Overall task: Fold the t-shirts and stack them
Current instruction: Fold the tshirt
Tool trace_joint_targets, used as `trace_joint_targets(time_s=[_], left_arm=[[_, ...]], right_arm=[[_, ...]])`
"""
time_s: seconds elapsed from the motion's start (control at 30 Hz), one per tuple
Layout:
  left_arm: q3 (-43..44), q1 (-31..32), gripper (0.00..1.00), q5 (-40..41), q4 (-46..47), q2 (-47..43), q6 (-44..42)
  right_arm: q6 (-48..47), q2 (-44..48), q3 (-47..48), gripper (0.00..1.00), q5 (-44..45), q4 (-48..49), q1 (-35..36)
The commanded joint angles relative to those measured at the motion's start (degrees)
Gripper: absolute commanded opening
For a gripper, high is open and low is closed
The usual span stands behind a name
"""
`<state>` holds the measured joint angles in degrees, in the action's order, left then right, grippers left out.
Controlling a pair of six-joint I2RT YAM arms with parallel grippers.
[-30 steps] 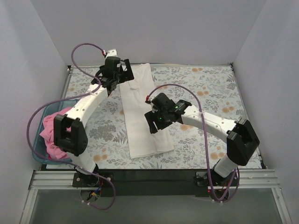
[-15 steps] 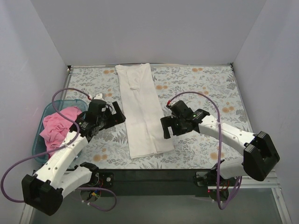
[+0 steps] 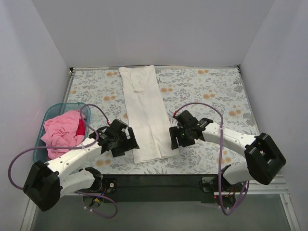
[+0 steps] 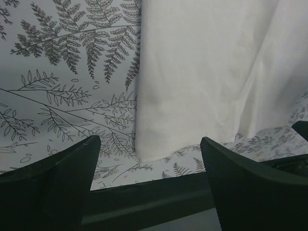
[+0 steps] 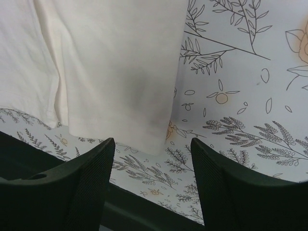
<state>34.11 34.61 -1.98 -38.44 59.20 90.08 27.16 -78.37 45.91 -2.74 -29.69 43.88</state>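
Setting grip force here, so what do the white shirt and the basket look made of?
White shirt: soft matte cloth, possibly cotton; it lies limp with gentle creases.
Basket: probably smooth, rigid plastic; its thin teal wall looks translucent.

A: Where's the left gripper (image 3: 126, 139)?
B: Low, just beside the near left corner of the white t-shirt (image 3: 144, 110), fingers spread wide.
A: And the right gripper (image 3: 177, 138)?
B: Just beside that shirt's near right corner, fingers likewise apart, pointing toward it
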Motion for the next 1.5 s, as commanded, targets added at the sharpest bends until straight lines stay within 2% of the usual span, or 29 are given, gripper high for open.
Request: trace_joint_targets(time_s=[0.0,0.07,0.23,0.37,0.93,1.23,1.33,1.37,1.4,1.43,1.47], left_arm=[[-0.18,3.61,0.78,3.46,1.52,2.93,4.13],[-0.01,5.46,0.73,5.31,1.35,5.04,4.92],[0.78,9.59,0.67,7.60,1.43,9.35,5.98],[1.93,11.70,0.61,8.65,0.65,13.22,6.59],[5.35,17.68,0.50,10.24,-5.07,19.90,7.83],[7.46,20.76,0.47,9.71,-7.53,27.37,7.74],[7.03,21.29,0.40,9.01,-7.27,29.39,7.65],[6.94,21.29,0.37,8.75,-7.18,29.83,7.56],[6.85,21.29,0.26,8.75,-7.27,30.01,7.48],[6.94,21.29,0.22,8.75,-7.27,30.18,7.39],[6.94,21.29,0.17,8.66,-7.35,30.01,7.39]], right_arm=[[1.23,-1.96,-0.47,0.59,-1.91,3.15,-0.02],[1.23,-2.75,-0.47,0.58,-1.30,3.06,-0.02],[1.58,-4.42,-1.26,0.56,-1.04,3.06,0.07],[1.67,-6.18,-1.35,0.47,-1.39,3.06,0.33],[2.64,-9.35,-2.32,0.33,-1.65,1.75,1.65],[2.55,-9.87,-2.23,0.26,-1.83,1.22,2.35],[2.55,-10.40,-2.23,0.23,-2.00,1.22,2.26],[2.38,-10.75,-2.14,0.19,-2.09,1.22,2.35],[2.29,-11.19,-2.14,0.16,-2.26,1.22,2.35],[2.20,-11.28,-2.05,0.09,-2.35,1.22,2.35],[2.11,-11.28,-2.05,0.06,-2.44,1.22,2.35]])
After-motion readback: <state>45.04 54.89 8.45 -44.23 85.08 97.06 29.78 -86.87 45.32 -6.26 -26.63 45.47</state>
